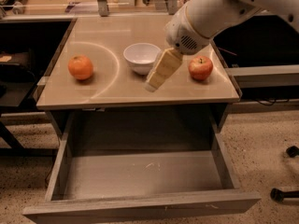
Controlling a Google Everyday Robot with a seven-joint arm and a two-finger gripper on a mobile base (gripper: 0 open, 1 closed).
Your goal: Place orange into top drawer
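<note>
Claw hovering over the table, orange lying off to its left in the camera view.
The claw is hanging just before the bowl, open or closed I cannot tell; the apple is sitting to its right, the drawer standing open below it.

The arm is smooth white with a vented round wrist; its tan blocky gripper hangs above the table
</note>
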